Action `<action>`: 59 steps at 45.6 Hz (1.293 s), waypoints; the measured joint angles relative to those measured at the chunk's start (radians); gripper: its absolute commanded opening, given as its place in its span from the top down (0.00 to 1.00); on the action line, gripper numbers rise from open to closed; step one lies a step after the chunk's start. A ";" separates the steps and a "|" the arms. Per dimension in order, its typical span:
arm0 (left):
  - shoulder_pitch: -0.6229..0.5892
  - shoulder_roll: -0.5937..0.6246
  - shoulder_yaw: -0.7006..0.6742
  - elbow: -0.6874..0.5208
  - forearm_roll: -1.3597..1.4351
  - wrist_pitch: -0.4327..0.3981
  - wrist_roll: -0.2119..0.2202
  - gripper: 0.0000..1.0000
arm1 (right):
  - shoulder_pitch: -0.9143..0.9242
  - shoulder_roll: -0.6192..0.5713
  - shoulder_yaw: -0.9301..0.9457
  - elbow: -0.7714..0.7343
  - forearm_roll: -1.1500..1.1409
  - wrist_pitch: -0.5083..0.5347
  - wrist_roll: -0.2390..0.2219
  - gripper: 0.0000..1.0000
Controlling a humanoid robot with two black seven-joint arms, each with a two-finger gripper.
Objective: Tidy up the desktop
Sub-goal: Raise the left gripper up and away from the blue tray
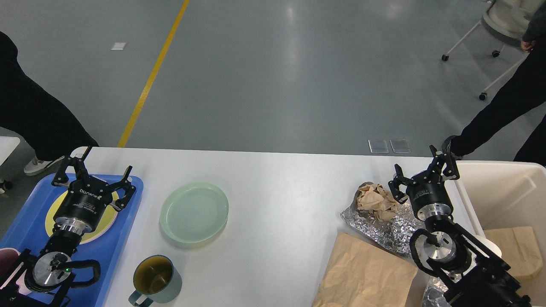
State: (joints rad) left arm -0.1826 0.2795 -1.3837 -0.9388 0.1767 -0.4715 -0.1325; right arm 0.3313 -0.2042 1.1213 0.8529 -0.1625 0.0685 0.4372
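Both hands, left hand [94, 175] and right hand [423, 170], gape empty over desktop [277, 192]: one green plate [194, 212], one mug [155, 279]

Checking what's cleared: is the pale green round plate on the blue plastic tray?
No, the pale green round plate lies on the white desktop, beside the blue plastic tray.

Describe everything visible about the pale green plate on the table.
The pale green round plate looks like glossy plastic or glass, shallow with a raised rim and faint concentric rings inside. It is empty, lying flat and upright on the white rectangular desktop, right of the blue plastic tray, beyond the teal metal mug. Nothing else touches it.
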 measured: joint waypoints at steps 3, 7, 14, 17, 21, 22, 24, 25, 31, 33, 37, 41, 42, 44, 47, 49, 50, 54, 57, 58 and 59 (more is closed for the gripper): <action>0.000 0.000 0.000 0.000 0.000 -0.002 0.000 0.03 | 0.000 0.000 0.000 0.000 0.000 0.000 0.000 0.00; 0.000 -0.002 -0.001 0.000 -0.001 -0.002 -0.007 0.03 | 0.000 0.000 0.000 0.000 0.001 0.000 0.000 0.00; 0.000 -0.008 -0.005 0.000 -0.002 0.002 -0.004 0.03 | 0.000 0.000 0.000 0.000 0.001 0.000 0.000 0.00; 0.000 -0.003 -0.002 0.000 -0.002 0.003 -0.002 0.03 | 0.000 0.000 0.000 0.000 0.001 0.000 0.000 0.00; 0.000 0.019 0.007 -0.002 0.002 -0.003 0.004 0.03 | 0.000 0.000 0.000 0.000 0.001 0.000 0.000 0.00; 0.000 0.030 0.011 -0.003 0.003 -0.004 0.004 0.03 | 0.000 0.000 0.000 0.000 0.001 0.000 0.000 0.00; -0.001 0.059 0.026 -0.002 0.004 -0.006 0.005 0.03 | 0.000 0.000 0.000 0.000 0.000 0.000 0.000 0.00; -0.002 0.082 0.041 -0.002 0.004 -0.007 0.005 0.03 | 0.000 0.000 0.000 0.000 0.000 0.000 0.000 0.00; -0.028 0.205 0.129 0.000 0.003 -0.010 0.005 0.03 | 0.000 0.000 0.000 0.000 0.000 0.000 0.000 0.00; -0.046 0.233 0.154 0.001 0.002 -0.010 0.005 0.03 | 0.000 0.000 0.000 0.000 0.000 0.000 0.000 0.00; -0.100 0.299 0.238 0.001 0.001 -0.011 0.005 0.03 | 0.000 0.000 0.000 0.000 0.000 0.000 0.000 0.00; -0.191 0.409 0.403 0.001 0.001 -0.019 0.005 0.03 | 0.000 0.000 0.000 0.000 0.000 0.000 0.000 0.00; -0.218 0.437 0.452 0.001 0.001 -0.022 0.005 0.03 | 0.000 0.000 0.000 0.000 0.000 0.000 0.000 0.00; -0.293 0.496 0.576 0.000 0.001 -0.030 0.005 0.03 | 0.000 0.000 0.000 0.000 0.000 0.000 0.000 0.00; -0.430 0.568 0.778 0.000 0.002 -0.037 0.005 0.03 | 0.000 0.000 0.000 0.000 0.000 0.000 0.000 0.00; -0.543 0.606 0.927 0.001 0.003 -0.038 0.003 0.03 | 0.000 0.000 0.000 0.000 0.000 0.000 0.000 0.00; -0.598 0.620 0.995 0.002 0.003 -0.040 0.001 0.03 | 0.000 0.000 0.000 0.000 0.000 0.000 0.000 0.00; -0.842 0.651 1.271 0.004 0.003 -0.043 0.001 0.03 | 0.000 -0.001 0.000 0.000 0.000 0.000 0.000 0.00; -1.017 0.650 1.478 0.003 0.003 -0.046 0.004 0.03 | 0.000 -0.001 0.000 0.000 0.000 0.000 0.000 0.00; -1.067 0.647 1.539 0.001 0.003 -0.047 0.005 0.03 | 0.000 -0.001 0.000 0.000 0.000 0.000 0.000 0.00; -1.128 0.637 1.614 -0.001 0.003 -0.049 0.005 0.03 | 0.000 -0.001 0.000 0.000 0.000 0.000 0.000 0.00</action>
State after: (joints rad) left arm -1.3104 0.9170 0.2298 -0.9395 0.1795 -0.5202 -0.1274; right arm 0.3313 -0.2048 1.1214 0.8528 -0.1628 0.0686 0.4372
